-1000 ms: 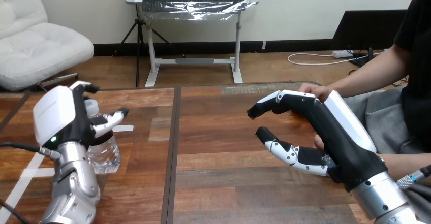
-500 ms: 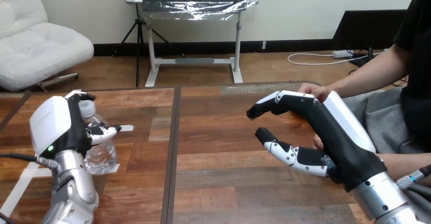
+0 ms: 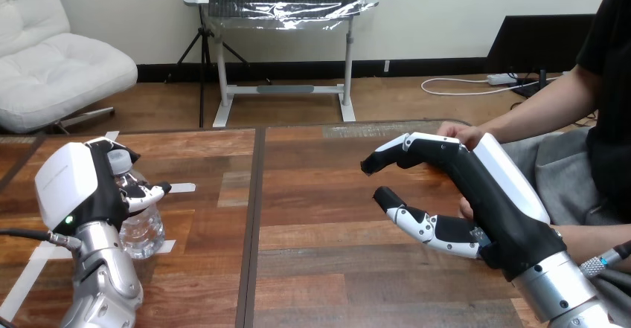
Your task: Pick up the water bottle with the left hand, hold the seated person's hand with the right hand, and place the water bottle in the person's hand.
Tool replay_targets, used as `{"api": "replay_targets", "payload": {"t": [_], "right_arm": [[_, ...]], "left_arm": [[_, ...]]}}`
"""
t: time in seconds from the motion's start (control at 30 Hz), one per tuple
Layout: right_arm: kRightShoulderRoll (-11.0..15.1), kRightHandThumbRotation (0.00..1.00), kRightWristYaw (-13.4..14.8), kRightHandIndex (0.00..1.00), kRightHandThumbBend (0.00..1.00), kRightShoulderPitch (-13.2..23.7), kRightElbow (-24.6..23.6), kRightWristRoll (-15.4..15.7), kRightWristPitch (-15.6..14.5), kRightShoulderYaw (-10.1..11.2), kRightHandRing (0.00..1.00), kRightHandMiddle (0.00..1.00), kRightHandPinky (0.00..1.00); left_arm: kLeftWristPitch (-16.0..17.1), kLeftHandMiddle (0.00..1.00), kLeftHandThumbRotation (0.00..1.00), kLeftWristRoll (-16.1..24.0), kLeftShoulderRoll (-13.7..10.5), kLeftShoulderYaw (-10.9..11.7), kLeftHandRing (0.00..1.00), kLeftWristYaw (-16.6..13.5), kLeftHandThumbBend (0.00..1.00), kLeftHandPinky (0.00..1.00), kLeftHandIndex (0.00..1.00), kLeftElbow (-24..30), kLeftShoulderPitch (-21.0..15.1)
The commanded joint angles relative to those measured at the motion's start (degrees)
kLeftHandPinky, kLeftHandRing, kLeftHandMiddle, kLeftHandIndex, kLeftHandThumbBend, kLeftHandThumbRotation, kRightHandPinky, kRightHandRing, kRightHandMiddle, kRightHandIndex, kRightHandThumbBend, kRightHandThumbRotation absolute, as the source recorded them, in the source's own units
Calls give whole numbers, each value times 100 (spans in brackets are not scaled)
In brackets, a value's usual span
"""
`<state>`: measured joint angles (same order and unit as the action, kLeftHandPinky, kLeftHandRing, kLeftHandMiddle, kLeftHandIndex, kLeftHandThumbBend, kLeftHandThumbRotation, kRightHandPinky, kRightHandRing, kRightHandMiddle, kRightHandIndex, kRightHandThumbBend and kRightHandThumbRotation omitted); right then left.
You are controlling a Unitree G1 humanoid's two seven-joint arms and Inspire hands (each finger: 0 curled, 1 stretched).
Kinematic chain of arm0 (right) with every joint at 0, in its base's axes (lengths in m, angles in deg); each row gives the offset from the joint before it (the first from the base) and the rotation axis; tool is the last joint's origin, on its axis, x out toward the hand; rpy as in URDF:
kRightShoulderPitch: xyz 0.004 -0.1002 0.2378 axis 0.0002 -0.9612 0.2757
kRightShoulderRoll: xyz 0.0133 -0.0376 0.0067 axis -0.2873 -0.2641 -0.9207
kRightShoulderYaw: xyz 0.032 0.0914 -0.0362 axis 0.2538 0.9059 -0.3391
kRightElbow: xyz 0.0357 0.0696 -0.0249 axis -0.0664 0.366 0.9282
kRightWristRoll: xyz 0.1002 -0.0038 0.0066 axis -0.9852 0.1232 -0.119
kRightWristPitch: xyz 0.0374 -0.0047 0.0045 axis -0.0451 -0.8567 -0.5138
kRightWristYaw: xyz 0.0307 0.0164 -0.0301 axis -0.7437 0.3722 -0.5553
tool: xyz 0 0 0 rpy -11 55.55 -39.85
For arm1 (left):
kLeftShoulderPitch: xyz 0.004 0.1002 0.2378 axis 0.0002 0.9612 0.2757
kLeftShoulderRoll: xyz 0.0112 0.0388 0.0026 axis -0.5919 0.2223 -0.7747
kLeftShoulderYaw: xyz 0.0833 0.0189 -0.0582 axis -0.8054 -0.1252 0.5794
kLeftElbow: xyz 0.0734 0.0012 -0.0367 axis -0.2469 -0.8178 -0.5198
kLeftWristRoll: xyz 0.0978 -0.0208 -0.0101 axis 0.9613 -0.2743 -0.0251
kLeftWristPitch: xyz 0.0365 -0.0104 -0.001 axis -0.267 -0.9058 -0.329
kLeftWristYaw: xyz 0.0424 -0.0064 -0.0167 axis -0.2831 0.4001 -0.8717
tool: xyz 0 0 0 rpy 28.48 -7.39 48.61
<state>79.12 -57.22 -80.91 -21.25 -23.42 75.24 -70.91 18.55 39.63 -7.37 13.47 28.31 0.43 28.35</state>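
A clear plastic water bottle [image 3: 143,227] stands upright on the wooden table [image 3: 312,276] at the near left. My left hand [image 3: 71,187] is wrapped round its upper part, fingers curled over the cap side and thumb [image 3: 147,193] across the front. At the right, my right hand [image 3: 484,194] hovers open, fingers bent and thumb spread below them. The person's hand [image 3: 455,130] rests just behind my right hand's fingers, mostly hidden by it; I cannot tell whether they touch.
White tape strips [image 3: 43,255] mark the table around the bottle. A dark seam [image 3: 253,224] splits the table into two panels. The person's forearm [image 3: 543,108] reaches in from the right edge.
My left hand has drifted left and closer with the bottle, its fingers and thumb closing tighter round it. The right hand and the person's hand have stayed put.
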Motion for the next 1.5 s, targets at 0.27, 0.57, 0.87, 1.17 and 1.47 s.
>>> {"api": "replay_targets", "payload": {"t": [0.27,0.57,0.87,1.17,1.47], "right_arm": [[71,0,-10,60,38,357,-160,-46,92,104,71,66,71],[68,0,-33,61,39,356,-183,-51,55,113,72,66,71],[65,0,-28,60,39,375,-178,-50,55,120,71,66,71],[62,0,-14,60,39,391,-159,-53,91,123,71,65,70],[65,0,-32,60,39,387,-189,-78,59,131,70,65,70]], "left_arm": [[44,50,0,66,-23,-43,45,-51,73,40,53,-187,-300],[145,49,0,-6,3,16,44,-80,74,38,53,-153,-263],[357,49,0,-25,-18,11,43,-88,73,37,53,-274,-263],[520,49,0,-74,2,48,43,-99,72,37,53,-310,-253],[837,48,0,-217,26,123,43,-92,70,37,52,-251,-190]]}}
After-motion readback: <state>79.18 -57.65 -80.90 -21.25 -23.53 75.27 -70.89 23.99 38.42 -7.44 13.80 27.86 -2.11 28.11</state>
